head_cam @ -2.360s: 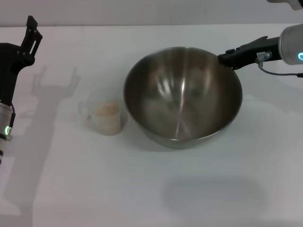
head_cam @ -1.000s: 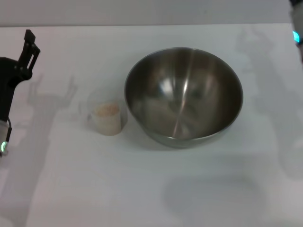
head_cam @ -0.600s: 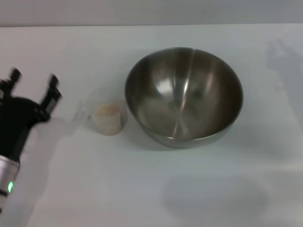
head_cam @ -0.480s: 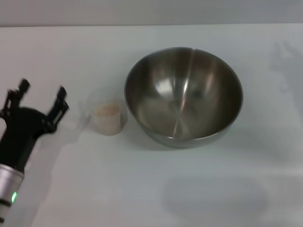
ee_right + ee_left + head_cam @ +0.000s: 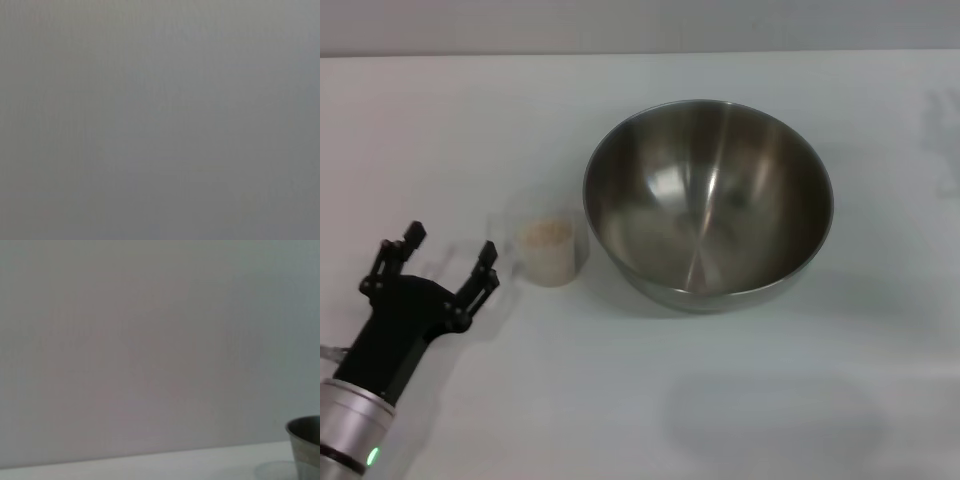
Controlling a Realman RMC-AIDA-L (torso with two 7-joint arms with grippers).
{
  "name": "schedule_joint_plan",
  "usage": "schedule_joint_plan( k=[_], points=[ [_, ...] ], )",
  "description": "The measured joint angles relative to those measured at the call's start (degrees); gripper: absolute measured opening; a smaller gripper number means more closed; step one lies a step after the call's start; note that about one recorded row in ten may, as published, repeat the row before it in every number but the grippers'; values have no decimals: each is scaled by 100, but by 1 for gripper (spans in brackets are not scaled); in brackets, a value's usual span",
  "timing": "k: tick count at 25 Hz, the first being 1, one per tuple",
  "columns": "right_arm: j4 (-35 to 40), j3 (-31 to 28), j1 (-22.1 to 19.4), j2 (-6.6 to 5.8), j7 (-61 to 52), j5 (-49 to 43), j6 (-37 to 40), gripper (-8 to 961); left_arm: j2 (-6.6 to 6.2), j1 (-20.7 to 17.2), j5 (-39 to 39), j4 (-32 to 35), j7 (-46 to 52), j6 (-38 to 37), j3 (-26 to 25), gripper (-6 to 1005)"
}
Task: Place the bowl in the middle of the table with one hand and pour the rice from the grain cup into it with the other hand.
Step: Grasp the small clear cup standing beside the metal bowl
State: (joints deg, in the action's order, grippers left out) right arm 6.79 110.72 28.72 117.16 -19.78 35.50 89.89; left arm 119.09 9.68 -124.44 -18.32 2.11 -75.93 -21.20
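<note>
The large steel bowl [image 5: 708, 200] stands upright and empty on the white table [image 5: 650, 400], a little right of the middle. Its edge also shows in the left wrist view [image 5: 305, 445]. The clear grain cup [image 5: 547, 248] stands just left of the bowl, with pale rice [image 5: 545, 231] inside and its handle toward the left. My left gripper [image 5: 450, 258] is open and empty at the front left, a short way left of the cup and apart from it. My right gripper is out of view.
The right wrist view shows only a blank grey surface. Nothing else stands on the table.
My left gripper has swung from the far left edge down and toward the cup. My right gripper let go of the bowl's rim and left the view.
</note>
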Motion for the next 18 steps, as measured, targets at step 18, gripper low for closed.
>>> schedule_joint_plan(
  k=[18],
  points=[
    [-70,2,10,-35,58,0,-53,232,0,493,55,55,-8,800,-108,769]
  ],
)
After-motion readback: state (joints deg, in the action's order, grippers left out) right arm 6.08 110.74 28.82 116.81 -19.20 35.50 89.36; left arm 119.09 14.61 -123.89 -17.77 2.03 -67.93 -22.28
